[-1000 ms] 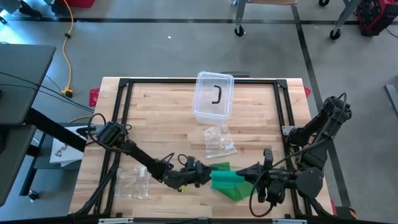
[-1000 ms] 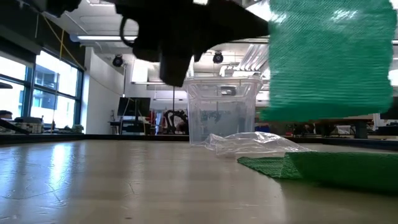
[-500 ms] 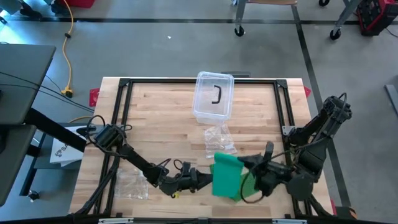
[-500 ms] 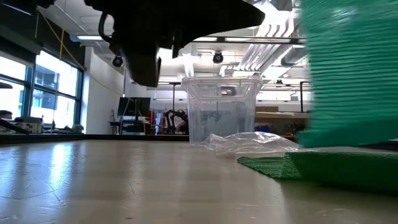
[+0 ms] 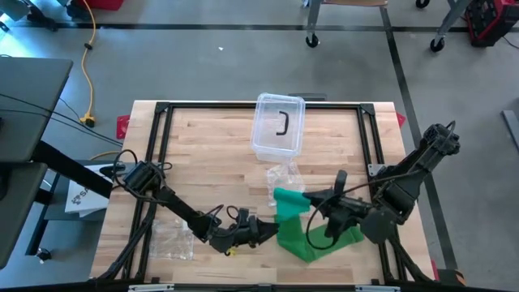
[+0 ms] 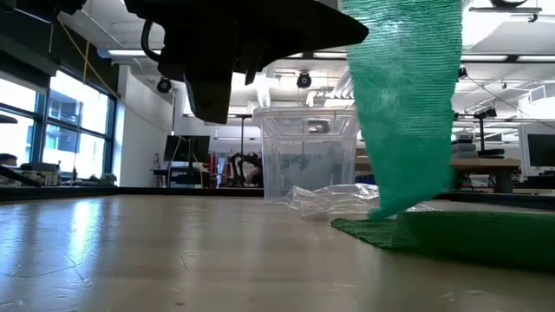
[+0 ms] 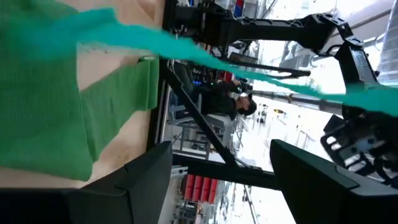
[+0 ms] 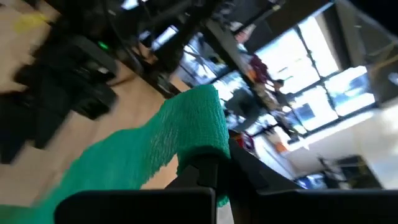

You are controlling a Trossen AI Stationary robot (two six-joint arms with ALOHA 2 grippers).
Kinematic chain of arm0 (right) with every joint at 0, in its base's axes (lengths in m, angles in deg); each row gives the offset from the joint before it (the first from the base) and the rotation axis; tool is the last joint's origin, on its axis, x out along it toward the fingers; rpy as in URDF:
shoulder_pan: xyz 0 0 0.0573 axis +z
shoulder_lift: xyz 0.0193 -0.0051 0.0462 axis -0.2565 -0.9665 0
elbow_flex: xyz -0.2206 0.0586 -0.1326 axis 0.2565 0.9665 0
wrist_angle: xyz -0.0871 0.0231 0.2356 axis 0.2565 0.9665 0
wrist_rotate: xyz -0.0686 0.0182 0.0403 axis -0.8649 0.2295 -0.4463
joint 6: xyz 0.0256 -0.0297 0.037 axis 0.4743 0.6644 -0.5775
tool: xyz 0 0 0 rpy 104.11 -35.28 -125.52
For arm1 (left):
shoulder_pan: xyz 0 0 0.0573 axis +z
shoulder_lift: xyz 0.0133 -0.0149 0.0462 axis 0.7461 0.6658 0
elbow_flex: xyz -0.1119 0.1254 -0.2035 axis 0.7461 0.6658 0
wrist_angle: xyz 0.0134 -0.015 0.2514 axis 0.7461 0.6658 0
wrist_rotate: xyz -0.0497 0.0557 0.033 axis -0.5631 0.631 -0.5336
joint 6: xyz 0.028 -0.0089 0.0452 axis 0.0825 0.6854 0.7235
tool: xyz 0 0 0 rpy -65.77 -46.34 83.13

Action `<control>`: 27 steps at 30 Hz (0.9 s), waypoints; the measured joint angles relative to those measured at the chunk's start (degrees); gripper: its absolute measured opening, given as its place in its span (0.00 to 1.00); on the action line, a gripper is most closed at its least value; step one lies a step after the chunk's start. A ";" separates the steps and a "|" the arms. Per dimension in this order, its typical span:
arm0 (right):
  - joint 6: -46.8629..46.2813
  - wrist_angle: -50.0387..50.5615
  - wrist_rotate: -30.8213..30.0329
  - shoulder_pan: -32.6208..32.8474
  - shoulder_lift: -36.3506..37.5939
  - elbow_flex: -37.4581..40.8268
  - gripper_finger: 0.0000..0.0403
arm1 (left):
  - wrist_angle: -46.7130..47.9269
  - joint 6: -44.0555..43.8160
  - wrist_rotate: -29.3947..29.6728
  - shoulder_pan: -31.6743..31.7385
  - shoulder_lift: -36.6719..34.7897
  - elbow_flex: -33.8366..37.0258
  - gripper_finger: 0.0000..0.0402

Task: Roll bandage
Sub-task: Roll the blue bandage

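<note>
High view: green bandage [image 5: 298, 229] near table's 5 o'clock edge, one end lifted, the rest trailing on wood.
Right gripper [image 5: 312, 200]: clamped on raised bandage end.
Left gripper [image 5: 268, 233]: fingers spread, empty, at bandage's 9 o'clock.

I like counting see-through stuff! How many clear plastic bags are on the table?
2. One clear plastic bag lies mid-table, between the clear box and the green bandage. The other bag lies near the front left corner, beside the left arm. More could hide under the bandage.
</note>
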 joint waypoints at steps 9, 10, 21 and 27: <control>-0.76 -5.67 7.78 0.52 -3.76 0.00 0.01 | -0.07 2.54 1.62 1.69 0.00 0.00 0.66; 0.31 -6.89 7.98 0.53 -4.71 0.00 0.01 | -0.11 2.76 1.66 1.90 -0.02 0.00 0.66; 3.91 -11.79 7.54 1.44 -8.55 0.00 0.01 | -0.11 4.52 1.64 1.15 -0.02 0.00 0.66; 3.06 -14.54 17.54 2.47 -9.10 -0.02 0.01 | -0.07 3.82 -0.19 -0.26 -0.02 0.00 0.66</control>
